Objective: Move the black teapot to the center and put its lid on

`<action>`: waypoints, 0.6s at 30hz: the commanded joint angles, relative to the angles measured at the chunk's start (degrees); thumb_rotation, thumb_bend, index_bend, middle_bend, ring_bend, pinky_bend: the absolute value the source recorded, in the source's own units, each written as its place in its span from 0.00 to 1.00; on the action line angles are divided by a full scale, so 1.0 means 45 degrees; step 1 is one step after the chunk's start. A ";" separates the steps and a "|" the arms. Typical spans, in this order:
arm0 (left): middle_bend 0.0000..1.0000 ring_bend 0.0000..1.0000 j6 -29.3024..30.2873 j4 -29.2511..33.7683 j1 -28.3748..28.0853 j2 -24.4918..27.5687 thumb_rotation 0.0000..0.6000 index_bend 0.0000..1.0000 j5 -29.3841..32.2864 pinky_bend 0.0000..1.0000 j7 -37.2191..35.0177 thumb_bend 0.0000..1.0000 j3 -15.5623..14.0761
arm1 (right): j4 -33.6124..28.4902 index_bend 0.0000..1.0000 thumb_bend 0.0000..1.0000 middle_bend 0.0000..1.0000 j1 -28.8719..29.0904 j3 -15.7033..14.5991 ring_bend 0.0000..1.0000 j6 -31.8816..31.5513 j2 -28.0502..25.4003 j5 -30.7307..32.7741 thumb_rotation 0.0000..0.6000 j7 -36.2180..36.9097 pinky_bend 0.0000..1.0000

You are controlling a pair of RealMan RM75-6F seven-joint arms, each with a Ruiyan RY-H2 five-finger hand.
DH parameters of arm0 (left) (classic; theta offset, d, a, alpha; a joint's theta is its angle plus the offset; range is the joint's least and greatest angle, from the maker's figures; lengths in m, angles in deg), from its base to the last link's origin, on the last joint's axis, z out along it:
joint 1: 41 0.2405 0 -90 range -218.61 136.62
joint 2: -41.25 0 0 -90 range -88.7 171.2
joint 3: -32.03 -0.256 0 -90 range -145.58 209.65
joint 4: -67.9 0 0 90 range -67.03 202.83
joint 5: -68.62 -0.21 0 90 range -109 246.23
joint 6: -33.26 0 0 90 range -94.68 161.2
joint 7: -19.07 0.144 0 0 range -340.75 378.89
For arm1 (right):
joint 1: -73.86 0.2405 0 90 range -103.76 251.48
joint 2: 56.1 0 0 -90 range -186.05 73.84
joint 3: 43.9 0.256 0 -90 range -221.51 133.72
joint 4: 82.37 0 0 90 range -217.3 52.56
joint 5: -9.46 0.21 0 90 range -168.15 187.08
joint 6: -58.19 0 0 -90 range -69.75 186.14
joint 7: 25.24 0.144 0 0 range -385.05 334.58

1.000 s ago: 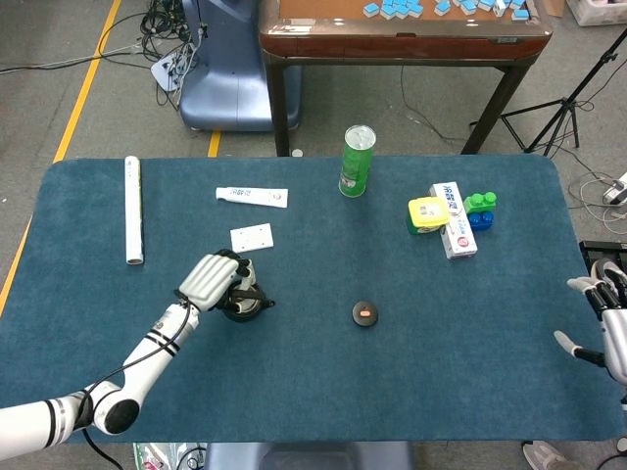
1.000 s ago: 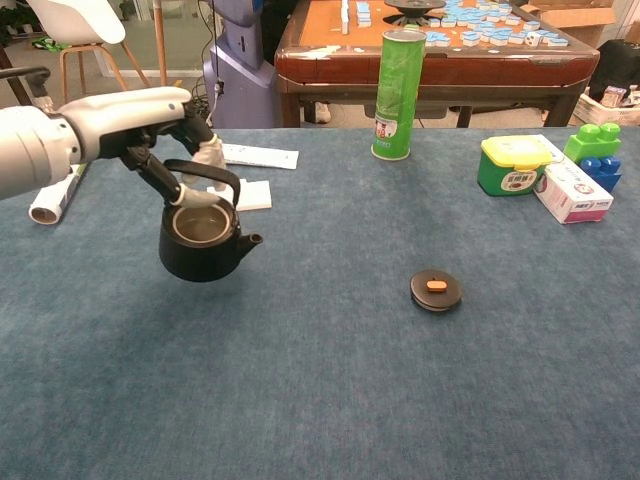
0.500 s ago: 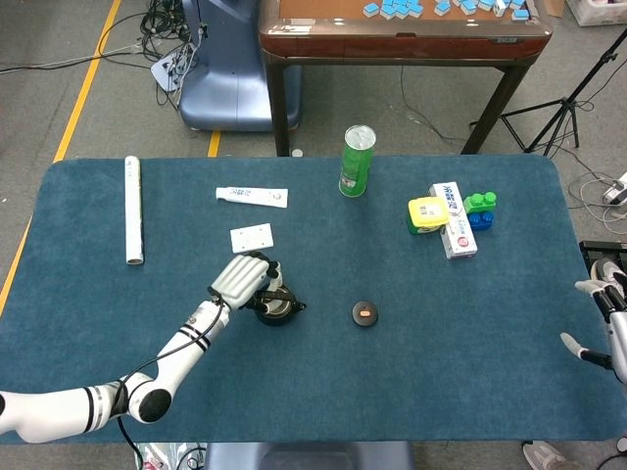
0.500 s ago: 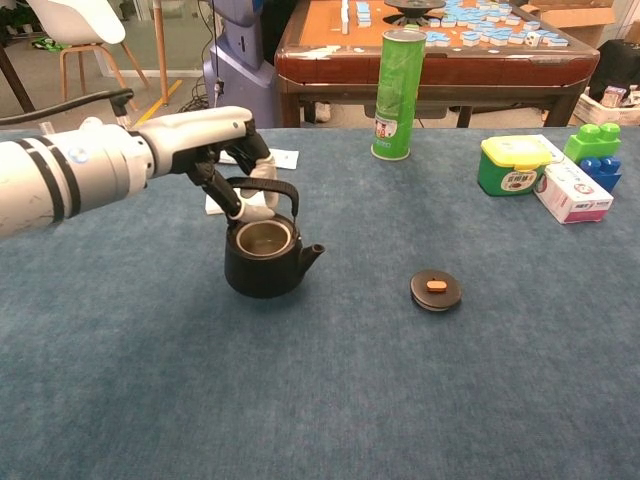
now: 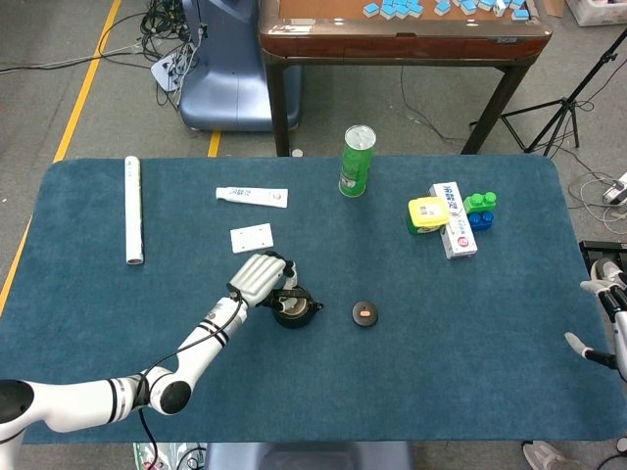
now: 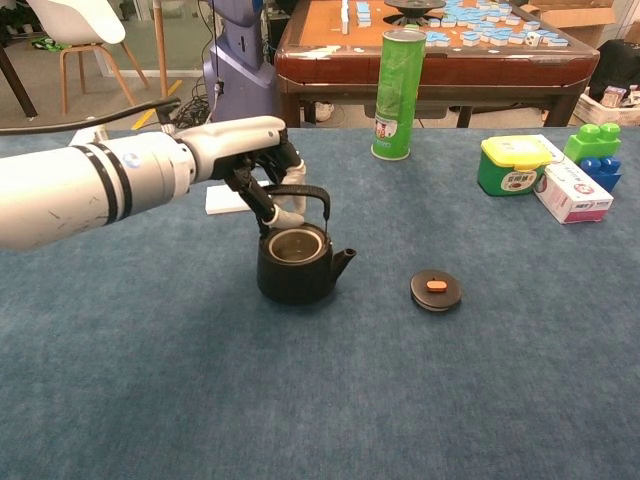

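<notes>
The black teapot [image 6: 297, 267] is held just above the middle of the blue table, its top uncovered and its spout pointing right toward the lid. In the head view the teapot [image 5: 295, 308] shows just below my left hand [image 5: 261, 278]. My left hand [image 6: 262, 168] grips the arched handle from the left. The round black lid [image 6: 436, 290] with an orange knob lies flat on the cloth to the right of the pot, and the lid [image 5: 365, 314] is apart from it. My right hand [image 5: 609, 323] hangs at the table's right edge with fingers spread, holding nothing.
A green can [image 6: 399, 94] stands behind the pot. A yellow-lidded tub [image 6: 514, 165], a white box [image 6: 570, 189] and green and blue blocks [image 6: 594, 152] sit at the back right. A white tube [image 5: 253, 197], a white card [image 5: 252, 237] and a rolled paper [image 5: 133, 210] lie at the left.
My left hand has carried the teapot to the right, from the left part of the table to near the lid. The lid stayed put; the right hand barely shifted.
</notes>
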 commanded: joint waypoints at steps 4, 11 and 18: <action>0.48 0.36 -0.0028 -0.0076 -0.0290 -0.0285 1.00 0.79 0.0256 0.20 0.0178 0.26 0.0079 | 0.0061 0.28 0.17 0.28 -0.0071 -0.0016 0.11 -0.0050 -0.0011 0.0007 1.00 0.0092 0.18; 0.48 0.36 -0.0112 -0.0441 -0.0579 -0.0610 1.00 0.79 0.0568 0.20 0.0389 0.26 0.0048 | 0.0122 0.28 0.17 0.28 -0.0190 -0.0032 0.11 -0.0144 -0.0025 0.0048 1.00 0.0173 0.18; 0.48 0.36 -0.0149 -0.0679 -0.0739 -0.0793 1.00 0.79 0.0788 0.20 0.0498 0.26 0.0011 | 0.0173 0.28 0.17 0.28 -0.0256 -0.0039 0.11 -0.0202 -0.0013 0.0027 1.00 0.0262 0.18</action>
